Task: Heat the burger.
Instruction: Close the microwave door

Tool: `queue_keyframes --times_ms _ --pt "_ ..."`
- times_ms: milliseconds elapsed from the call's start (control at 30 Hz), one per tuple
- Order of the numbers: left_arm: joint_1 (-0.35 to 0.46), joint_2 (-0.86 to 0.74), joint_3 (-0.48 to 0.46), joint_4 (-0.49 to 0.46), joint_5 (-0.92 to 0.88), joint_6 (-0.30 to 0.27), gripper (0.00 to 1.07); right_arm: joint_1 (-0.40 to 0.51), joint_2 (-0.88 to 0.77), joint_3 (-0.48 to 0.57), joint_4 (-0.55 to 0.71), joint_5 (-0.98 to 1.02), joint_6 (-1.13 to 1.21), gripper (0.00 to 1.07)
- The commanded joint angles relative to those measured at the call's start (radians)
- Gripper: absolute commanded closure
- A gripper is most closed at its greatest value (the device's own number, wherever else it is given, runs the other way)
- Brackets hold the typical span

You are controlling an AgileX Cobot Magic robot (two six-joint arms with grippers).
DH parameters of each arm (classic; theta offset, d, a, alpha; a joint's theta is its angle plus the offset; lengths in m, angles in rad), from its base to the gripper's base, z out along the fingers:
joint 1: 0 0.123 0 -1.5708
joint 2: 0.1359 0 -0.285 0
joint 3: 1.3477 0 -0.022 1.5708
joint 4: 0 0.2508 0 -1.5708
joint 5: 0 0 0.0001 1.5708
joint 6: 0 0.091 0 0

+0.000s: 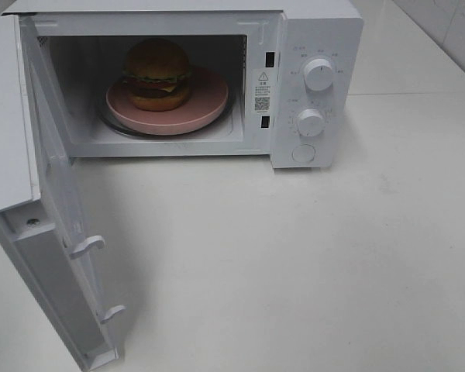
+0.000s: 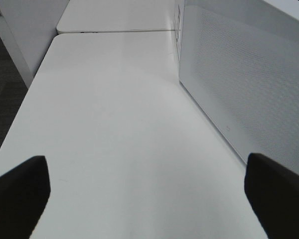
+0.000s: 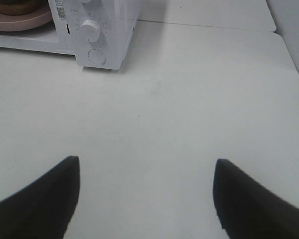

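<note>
One burger (image 1: 157,71) is sitting on one pink plate (image 1: 209,108) inside the one white microwave (image 1: 325,39), whose door (image 1: 54,232) is standing wide open. Two knobs (image 1: 318,74) and one round button (image 1: 304,153) are lining its panel. The left gripper (image 2: 147,169) is hanging spread wide beside the door, and the right gripper (image 3: 145,167) is hanging spread over the table (image 1: 294,256).

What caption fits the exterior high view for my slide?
Burger on a pink plate sits inside the white microwave, door swung wide open.

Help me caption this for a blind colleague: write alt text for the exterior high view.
A burger sits on a pink plate inside a white microwave whose door stands wide open at the left, on a white table.
</note>
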Motion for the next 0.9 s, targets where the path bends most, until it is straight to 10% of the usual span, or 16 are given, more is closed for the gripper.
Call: queue_keyframes --times_ms 33,567,900 --pt "0.001 0.045 -0.008 0.001 -0.028 -0.001 0.11 -0.003 -0.027 0.003 -0.003 -0.017 -0.005 0.34" --pt "0.001 0.412 0.029 0.0 -0.347 -0.005 1.07 -0.003 -0.027 0.003 -0.003 -0.017 -0.005 0.34" --pt "0.001 0.647 0.029 -0.002 -0.714 -0.005 1.07 -0.003 -0.027 0.003 -0.003 -0.017 -0.006 0.34"
